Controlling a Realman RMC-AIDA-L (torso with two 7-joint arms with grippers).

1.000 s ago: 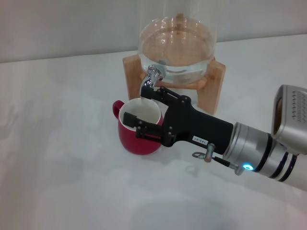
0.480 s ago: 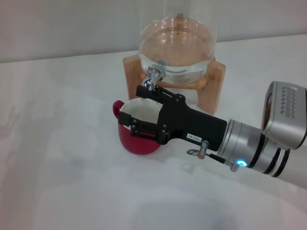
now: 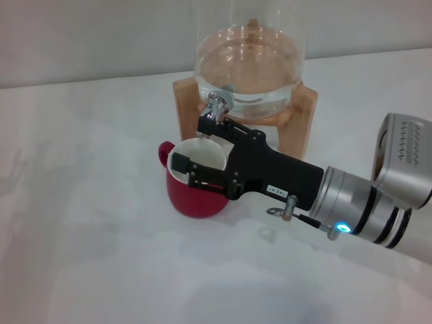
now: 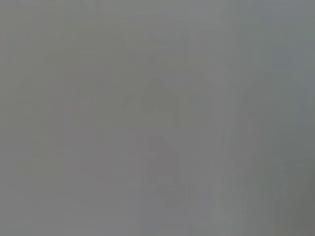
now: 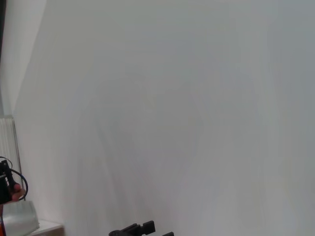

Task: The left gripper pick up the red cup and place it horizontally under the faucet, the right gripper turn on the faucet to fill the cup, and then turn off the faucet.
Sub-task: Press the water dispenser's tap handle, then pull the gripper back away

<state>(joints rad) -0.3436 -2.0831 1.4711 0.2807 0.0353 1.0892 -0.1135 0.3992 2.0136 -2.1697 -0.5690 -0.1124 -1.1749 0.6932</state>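
The red cup (image 3: 192,197) stands upright on the white table, its white inside showing, right below the faucet (image 3: 216,108). The faucet is a chrome tap on a clear glass water jar (image 3: 248,64) on a wooden stand (image 3: 305,121). My right gripper (image 3: 192,144) reaches in from the right over the cup's mouth. It is open: its upper fingertip (image 3: 204,125) lies against the faucet's lower part and its lower fingertip (image 3: 179,163) hangs over the cup's rim. The left gripper is out of view; the left wrist view shows only plain grey.
The white table (image 3: 88,223) spreads to the left and front of the cup. A pale wall stands behind the jar. The right arm (image 3: 368,209) crosses the table's right side. The right wrist view shows mostly a white surface (image 5: 172,108).
My right gripper pushed left toward the faucet, then eased slightly back right. Its lower finger has stayed about level, over the cup's rim. The cup stays in place.
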